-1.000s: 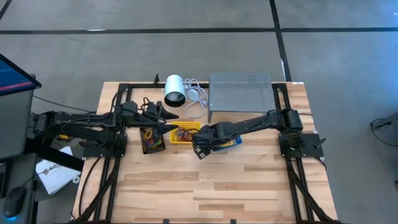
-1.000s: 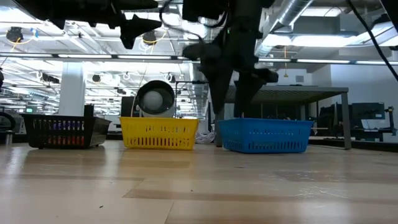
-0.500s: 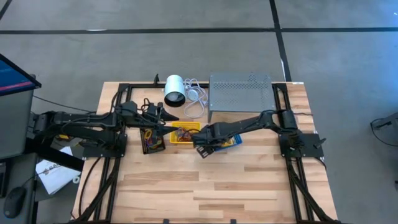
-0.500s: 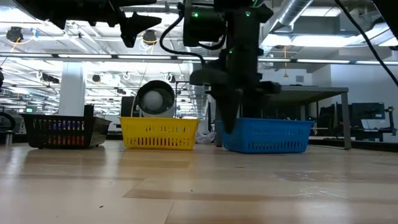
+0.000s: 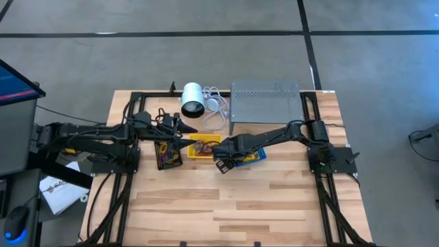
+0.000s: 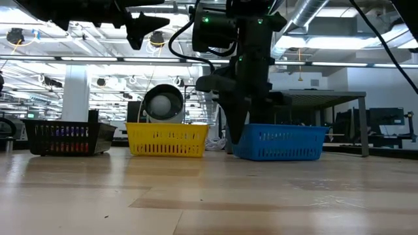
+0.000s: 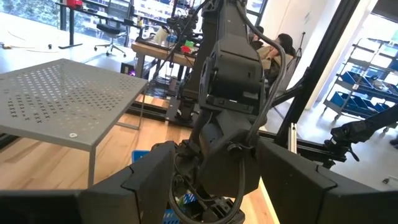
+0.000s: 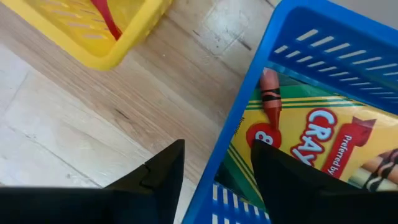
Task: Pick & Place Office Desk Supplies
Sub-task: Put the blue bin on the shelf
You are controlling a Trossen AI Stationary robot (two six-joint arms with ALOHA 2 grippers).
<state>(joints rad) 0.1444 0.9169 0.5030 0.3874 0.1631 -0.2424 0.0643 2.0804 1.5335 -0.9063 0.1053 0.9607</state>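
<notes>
1. Right gripper (image 5: 223, 165): lowered at the near-left corner of the blue basket (image 6: 279, 141), fingers spread astride its wall, gripping nothing.
2. Crayon box (image 8: 309, 146): lying flat inside the blue basket.
3. Yellow basket (image 6: 168, 140): just beside the blue one, holding coloured rubber bands (image 5: 203, 147).
4. Black basket (image 6: 63, 138): leftmost on the table (image 5: 233, 199).
5. Left gripper (image 5: 184, 134): raised over the yellow basket, fingers spread, empty.
</notes>
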